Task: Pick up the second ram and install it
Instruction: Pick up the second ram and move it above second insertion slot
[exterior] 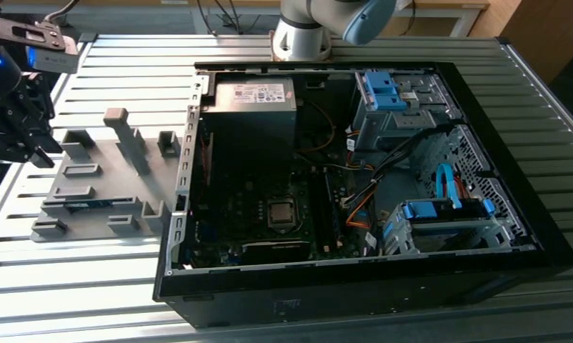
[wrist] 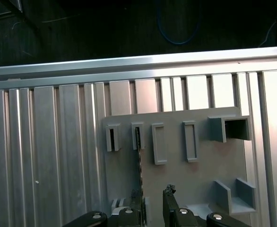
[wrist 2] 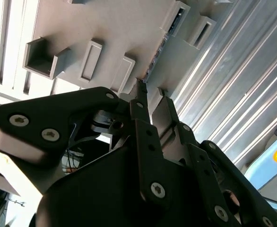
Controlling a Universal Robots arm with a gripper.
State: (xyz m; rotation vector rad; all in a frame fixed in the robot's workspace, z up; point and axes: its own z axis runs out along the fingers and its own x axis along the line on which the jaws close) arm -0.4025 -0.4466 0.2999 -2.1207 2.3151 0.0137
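Note:
The second ram [wrist: 139, 158] stands on edge in a slot of the grey holder [wrist: 195, 175]. In the second wrist view the ram [wrist 2: 158, 49] shows as a thin dark strip, and in the exterior view the ram [exterior: 88, 204] is a blue-green strip low in the holder [exterior: 124, 182]. My gripper [wrist: 152, 205] hovers above the holder's near end, open, with nothing between its fingers. One fingertip [wrist: 137, 208] lines up with the ram's end, and I cannot tell if it touches. My gripper [exterior: 37, 146] hangs at the exterior view's left, and its fingers [wrist 2: 139, 101] stand slightly apart.
The open computer case [exterior: 363, 286] lies to the exterior view's right of the holder, with the CPU socket [exterior: 283, 212], the power supply [exterior: 255, 96] and blue drive clips [exterior: 386, 89]. The ribbed metal table [exterior: 77, 286] lies under everything. The arm's base [exterior: 301, 32] stands behind the case.

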